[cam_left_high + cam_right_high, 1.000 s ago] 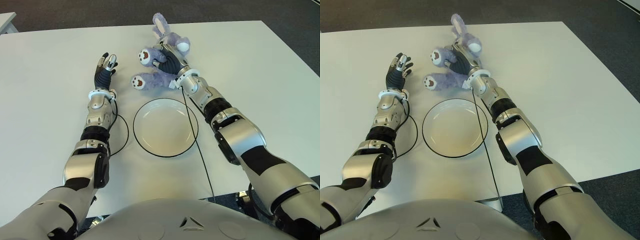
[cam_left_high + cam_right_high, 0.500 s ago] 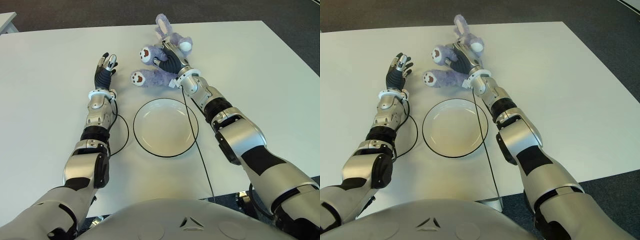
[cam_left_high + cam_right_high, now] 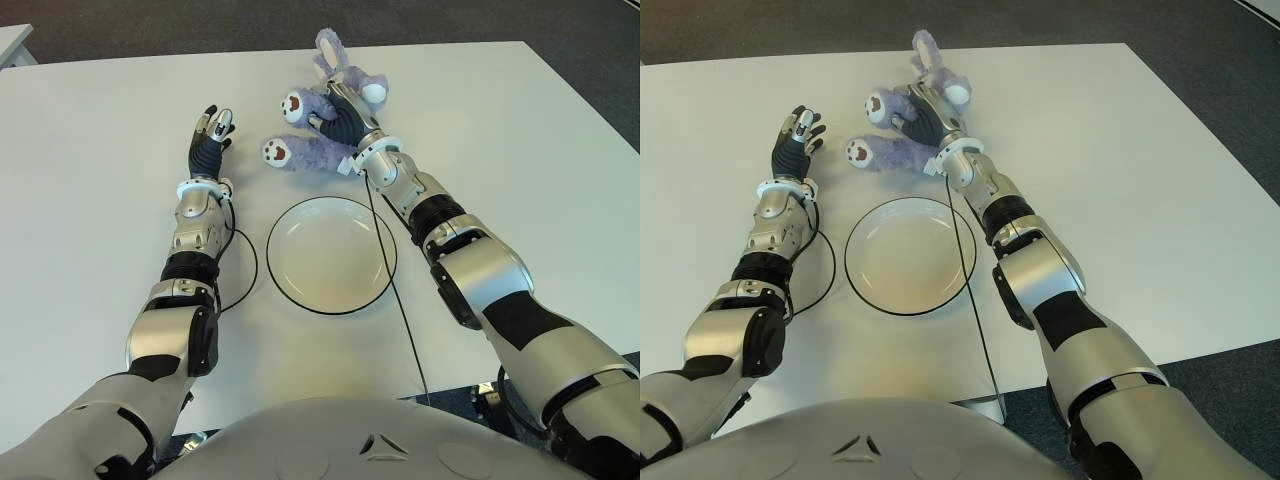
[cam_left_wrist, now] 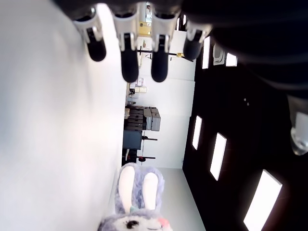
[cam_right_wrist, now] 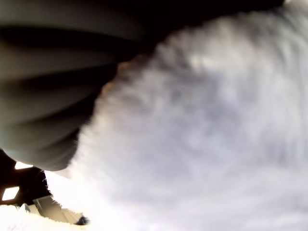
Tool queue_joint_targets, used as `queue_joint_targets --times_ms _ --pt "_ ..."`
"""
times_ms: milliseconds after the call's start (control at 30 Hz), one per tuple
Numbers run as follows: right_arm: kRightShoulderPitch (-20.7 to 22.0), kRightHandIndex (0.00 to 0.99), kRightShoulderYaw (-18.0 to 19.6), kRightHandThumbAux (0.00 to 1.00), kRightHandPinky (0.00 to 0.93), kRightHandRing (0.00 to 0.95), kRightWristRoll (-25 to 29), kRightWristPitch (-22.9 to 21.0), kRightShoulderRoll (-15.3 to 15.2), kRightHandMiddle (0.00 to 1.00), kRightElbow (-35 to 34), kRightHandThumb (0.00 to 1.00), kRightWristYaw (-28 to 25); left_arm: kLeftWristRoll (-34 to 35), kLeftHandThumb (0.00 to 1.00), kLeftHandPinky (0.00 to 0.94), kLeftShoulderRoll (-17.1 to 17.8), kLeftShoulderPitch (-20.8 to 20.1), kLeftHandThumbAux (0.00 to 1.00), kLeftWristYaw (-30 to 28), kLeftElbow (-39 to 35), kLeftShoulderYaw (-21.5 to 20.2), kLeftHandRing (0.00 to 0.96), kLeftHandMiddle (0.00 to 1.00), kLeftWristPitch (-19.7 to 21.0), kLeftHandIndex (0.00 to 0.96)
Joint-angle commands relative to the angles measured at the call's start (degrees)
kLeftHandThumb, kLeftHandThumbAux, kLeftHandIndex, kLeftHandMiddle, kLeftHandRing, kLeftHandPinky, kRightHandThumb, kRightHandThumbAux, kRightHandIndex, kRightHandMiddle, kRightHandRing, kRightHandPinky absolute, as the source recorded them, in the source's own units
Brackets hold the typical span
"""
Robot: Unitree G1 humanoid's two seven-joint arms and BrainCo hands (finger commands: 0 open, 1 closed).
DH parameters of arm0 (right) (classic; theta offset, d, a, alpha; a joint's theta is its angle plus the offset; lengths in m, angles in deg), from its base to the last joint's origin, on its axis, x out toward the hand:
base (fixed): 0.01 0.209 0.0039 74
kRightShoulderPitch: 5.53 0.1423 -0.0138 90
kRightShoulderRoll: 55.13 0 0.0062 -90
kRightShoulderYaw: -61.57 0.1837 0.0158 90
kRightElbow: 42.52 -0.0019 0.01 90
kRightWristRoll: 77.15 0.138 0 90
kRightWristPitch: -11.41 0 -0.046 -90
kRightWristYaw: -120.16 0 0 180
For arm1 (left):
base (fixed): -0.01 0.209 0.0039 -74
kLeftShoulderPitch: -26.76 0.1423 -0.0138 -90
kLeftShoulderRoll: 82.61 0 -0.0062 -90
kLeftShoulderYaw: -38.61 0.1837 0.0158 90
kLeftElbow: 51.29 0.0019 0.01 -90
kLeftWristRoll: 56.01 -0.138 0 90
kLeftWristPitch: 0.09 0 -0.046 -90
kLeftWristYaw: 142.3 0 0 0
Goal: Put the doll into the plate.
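The purple plush doll [image 3: 318, 135] lies on the white worktop [image 3: 520, 130] beyond the far rim of the empty white plate [image 3: 331, 254], clear of it, its two paw-soled feet toward the robot's left. The right hand [image 3: 340, 118] is closed around the doll's body. The left hand [image 3: 211, 138] shows to the doll's left with its fingers stretched out, holding nothing.

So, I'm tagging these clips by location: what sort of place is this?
Probably an office or lab room: a large white table on dark carpet, and the left wrist view shows white walls and stacked equipment behind the doll.
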Motion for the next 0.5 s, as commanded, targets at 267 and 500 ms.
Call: queue_joint_targets --times_ms 267,500 --pt "-0.27 0.442 0.57 0.706 0.858 0.845 0.54 -0.26 -0.34 0.827 0.06 0.724 -0.65 0.25 0.0 0.07 0.09 1.29 0.418 -0.25 1.0 -0.08 0.157 0.173 1.79 0.014" --pt "0.11 0.442 1.02 0.707 0.859 0.842 0.58 -0.17 -0.73 0.828 -0.54 0.723 0.34 0.06 0.0 0.062 0.01 1.25 0.418 0.02 1.07 0.03 0.163 0.178 1.8 0.011"
